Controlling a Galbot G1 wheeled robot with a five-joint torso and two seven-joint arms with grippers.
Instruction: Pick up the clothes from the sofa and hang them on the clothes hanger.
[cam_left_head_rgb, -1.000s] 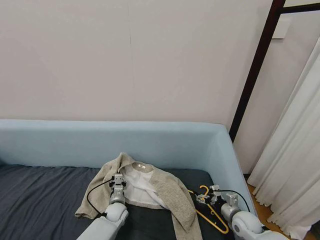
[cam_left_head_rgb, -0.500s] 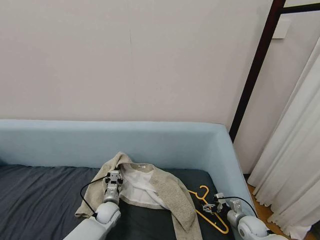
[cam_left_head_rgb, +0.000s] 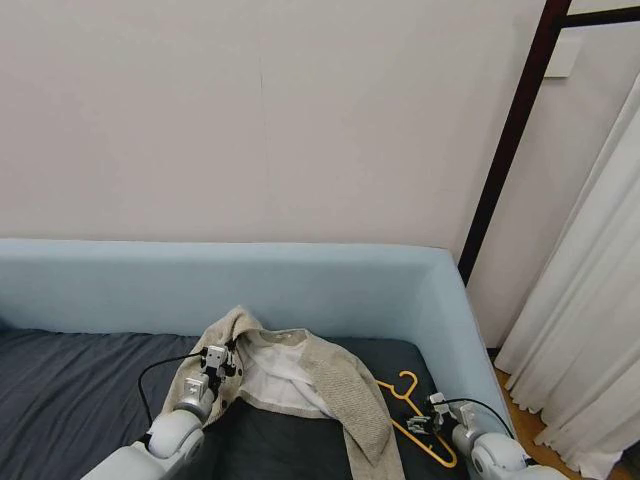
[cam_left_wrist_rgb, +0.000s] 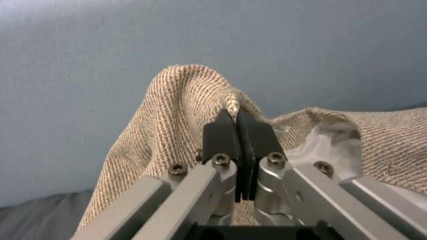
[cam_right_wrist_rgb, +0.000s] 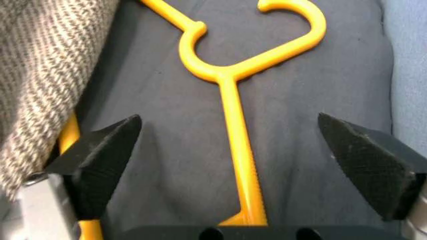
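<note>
A beige knit cardigan with a white lining lies spread on the sofa's dark seat. My left gripper is at its collar-side shoulder. In the left wrist view that gripper is shut on a raised fold of the cardigan. A yellow hanger lies flat beside the cardigan's right edge, partly tucked under it. My right gripper sits low over the hanger's right arm, open. In the right wrist view the hanger runs between the spread fingers, untouched.
The sofa's light-blue backrest and right armrest wall in the seat. A dark rack pole rises behind the armrest, with a white curtain to its right.
My left gripper has moved left, dragging the cardigan's shoulder fold with it. My right gripper has come down toward the hanger.
</note>
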